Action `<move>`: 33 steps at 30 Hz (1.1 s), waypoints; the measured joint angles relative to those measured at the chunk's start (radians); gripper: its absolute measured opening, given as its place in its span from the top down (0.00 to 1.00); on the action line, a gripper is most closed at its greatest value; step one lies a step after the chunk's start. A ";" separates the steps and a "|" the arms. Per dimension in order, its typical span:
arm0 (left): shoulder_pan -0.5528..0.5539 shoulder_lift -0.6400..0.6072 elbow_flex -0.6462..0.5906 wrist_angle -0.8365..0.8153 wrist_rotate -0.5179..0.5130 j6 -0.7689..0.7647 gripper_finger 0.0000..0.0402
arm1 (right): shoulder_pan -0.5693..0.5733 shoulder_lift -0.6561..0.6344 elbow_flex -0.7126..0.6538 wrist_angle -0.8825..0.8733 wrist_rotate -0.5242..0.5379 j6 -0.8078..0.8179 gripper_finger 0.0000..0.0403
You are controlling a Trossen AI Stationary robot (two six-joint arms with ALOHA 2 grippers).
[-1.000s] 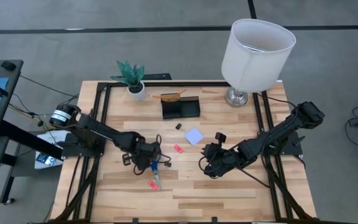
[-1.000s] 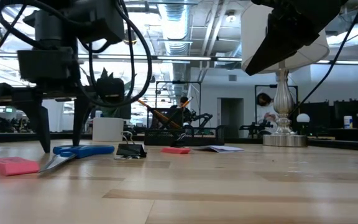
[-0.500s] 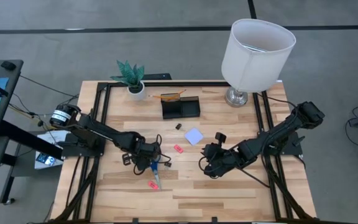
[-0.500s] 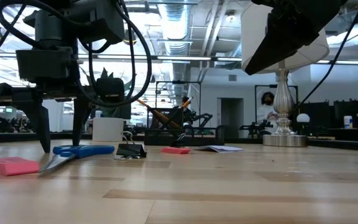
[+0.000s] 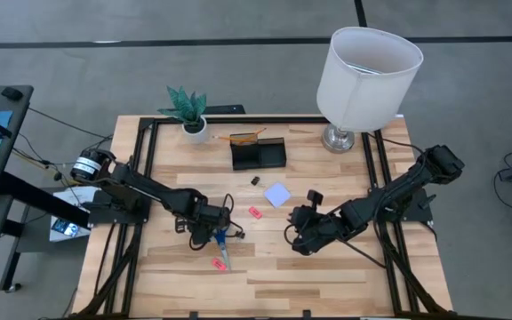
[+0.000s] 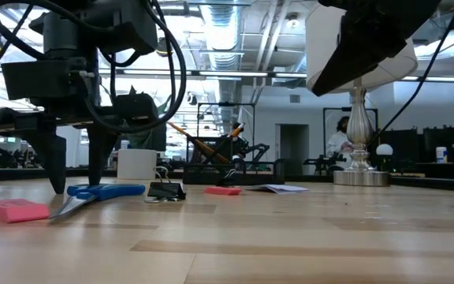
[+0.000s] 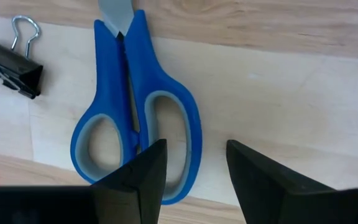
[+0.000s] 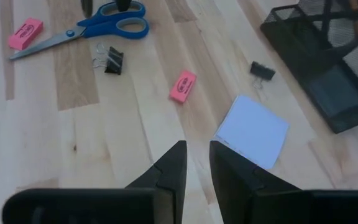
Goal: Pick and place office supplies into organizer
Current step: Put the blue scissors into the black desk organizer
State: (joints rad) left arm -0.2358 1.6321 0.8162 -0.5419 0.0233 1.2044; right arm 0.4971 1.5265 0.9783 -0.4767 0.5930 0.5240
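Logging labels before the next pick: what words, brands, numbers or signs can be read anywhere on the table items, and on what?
Nothing can be read.
Pink eraser: dark print on its top face, too small to read.
Second pink eraser by the scissors' tip: dark print too, also unreadable.
Scissors, binder clip, note pad, organizer: no print shows.

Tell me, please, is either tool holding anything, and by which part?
Nothing is held. The left tool stands open over the scissors' handle; the right tool is empty.
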 joint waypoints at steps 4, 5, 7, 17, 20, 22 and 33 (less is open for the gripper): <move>0.014 0.005 0.000 -0.002 0.009 0.006 0.60 | 0.000 0.000 0.000 0.000 -0.020 0.000 0.84; 0.014 0.005 0.000 -0.003 0.009 0.010 0.60 | 0.000 0.000 0.000 0.001 -0.020 0.000 0.84; 0.014 0.005 0.000 -0.002 0.013 0.019 0.60 | 0.000 0.000 0.000 0.001 -0.020 0.000 0.84; 0.016 0.006 0.000 -0.009 0.025 0.013 0.60 | 0.000 0.000 0.000 0.001 -0.020 0.000 0.84; 0.016 0.006 0.000 -0.009 0.025 0.013 0.60 | 0.000 0.000 0.000 0.001 -0.020 0.000 0.84; 0.016 0.006 0.000 -0.010 0.026 0.005 0.60 | 0.000 0.000 0.000 0.001 -0.020 0.000 0.84; 0.017 0.023 0.002 -0.016 0.040 -0.038 0.60 | 0.000 0.000 0.000 0.001 -0.020 0.000 0.84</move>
State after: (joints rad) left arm -0.2193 1.6548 0.8185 -0.5577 0.0630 1.1669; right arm 0.4973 1.5265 0.9783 -0.4759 0.5732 0.5236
